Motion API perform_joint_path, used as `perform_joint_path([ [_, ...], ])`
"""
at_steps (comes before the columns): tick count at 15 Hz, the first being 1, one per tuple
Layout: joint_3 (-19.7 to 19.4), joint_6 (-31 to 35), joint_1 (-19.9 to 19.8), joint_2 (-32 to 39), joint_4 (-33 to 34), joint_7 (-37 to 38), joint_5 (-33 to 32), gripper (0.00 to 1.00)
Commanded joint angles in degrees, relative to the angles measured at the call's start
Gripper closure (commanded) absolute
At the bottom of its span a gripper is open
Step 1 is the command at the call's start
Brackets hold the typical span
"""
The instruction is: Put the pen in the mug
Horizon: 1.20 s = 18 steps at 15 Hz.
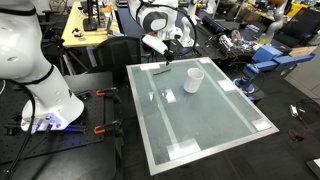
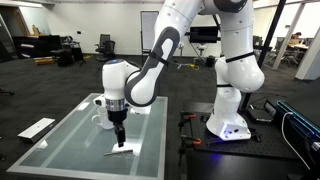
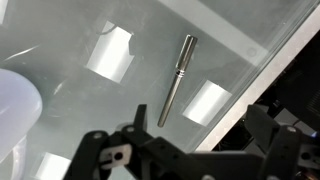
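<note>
A slim metallic pen (image 3: 177,80) lies flat on the glass tabletop; it also shows in both exterior views (image 1: 160,70) (image 2: 119,151). The small white mug (image 1: 193,80) stands upright on the table a short way from the pen. It is partly hidden behind the arm in an exterior view (image 2: 101,108) and shows as a blurred white shape at the left edge of the wrist view (image 3: 14,110). My gripper (image 3: 185,150) hovers just above the pen, pointing down, open and empty; it also shows in both exterior views (image 1: 168,57) (image 2: 119,139).
White reflections of lights (image 3: 110,52) (image 3: 207,102) lie on the glass near the pen, and more sit toward the table's corners (image 1: 168,96). The table edge (image 3: 262,70) runs close beside the pen. Desks, chairs and equipment surround the table.
</note>
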Motion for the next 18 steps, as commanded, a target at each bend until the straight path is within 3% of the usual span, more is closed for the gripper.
perform_joint_path([
  [1, -0.5, 0.4, -0.2, 2.4, 1.4, 4.0, -4.9, 0.00],
  [9, -1.1, 0.6, 0.8, 8.1, 6.1, 7.8, -10.4, 0.00],
  [18, -2.0, 1.8, 2.1, 12.9, 9.5, 11.7, -12.5, 0.00],
])
